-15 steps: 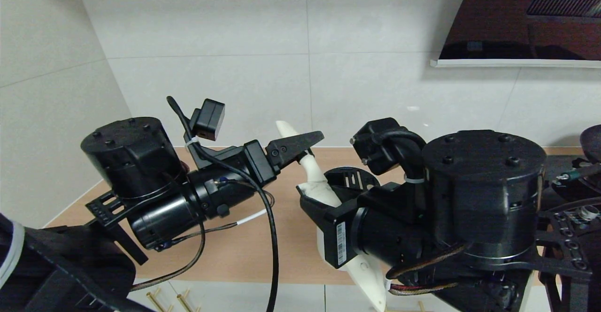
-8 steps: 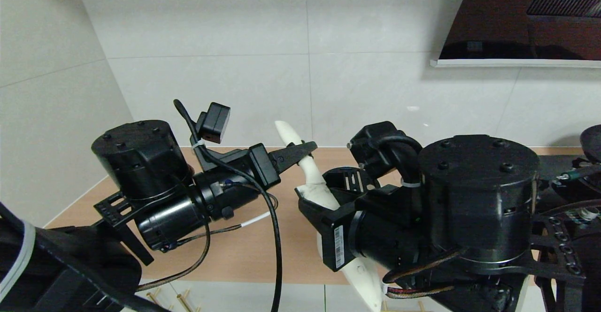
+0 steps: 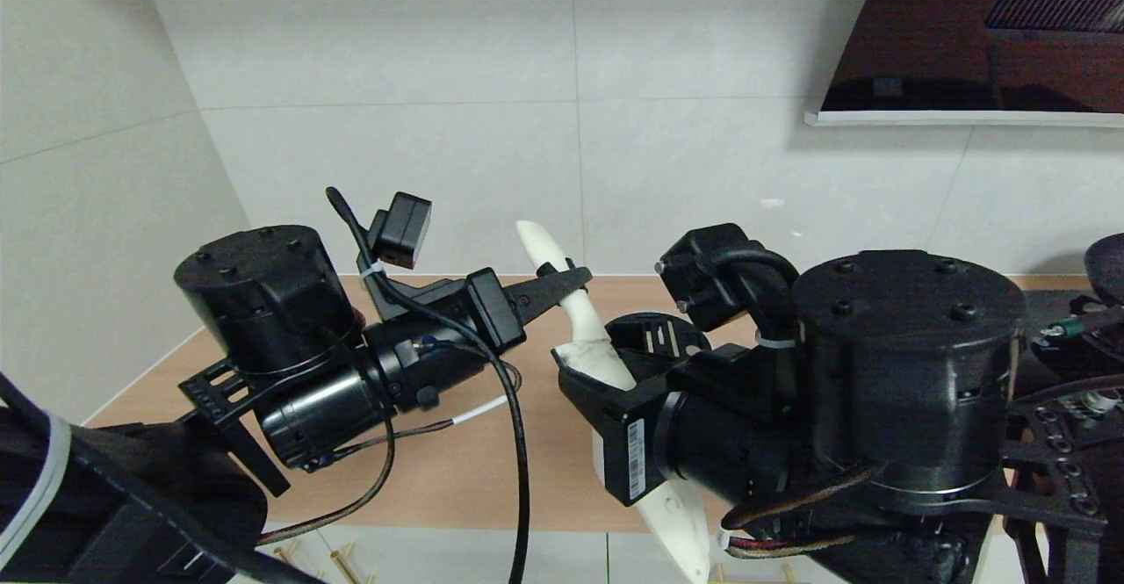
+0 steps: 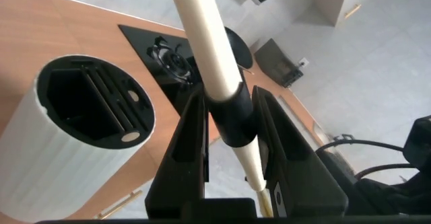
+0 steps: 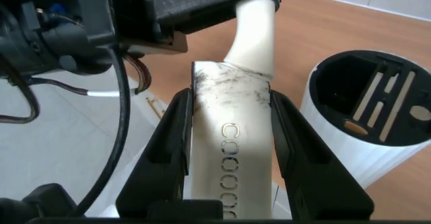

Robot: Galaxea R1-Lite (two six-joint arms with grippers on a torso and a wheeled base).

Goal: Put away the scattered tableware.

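Knife (image 3: pixel 581 320) steeply tilted, handle tip up toward wall (image 3: pixel 439 83), left gripper (image 4: pixel 231 126) clamping handle, right gripper (image 5: pixel 231 136) clamping blade

Looking at a cream-white knife (image 5: pixel 232 136), wearing a black band around the handle and carrying grey-black smudges plus a row of small oval outlines on the blade. Seeing matte black on the left gripper (image 4: pixel 229 106) and the right gripper (image 5: pixel 231 109). Noting a white, vertically ribbed utensil holder (image 4: pixel 60 157), turning black inside with pale tan slots. Finding warm light-brown wood grain across the countertop (image 3: pixel 439 487), glossy black on the cooktop (image 4: pixel 141 39), and pale grey-white tiles with thin grey joints on the wall (image 3: pixel 439 83).
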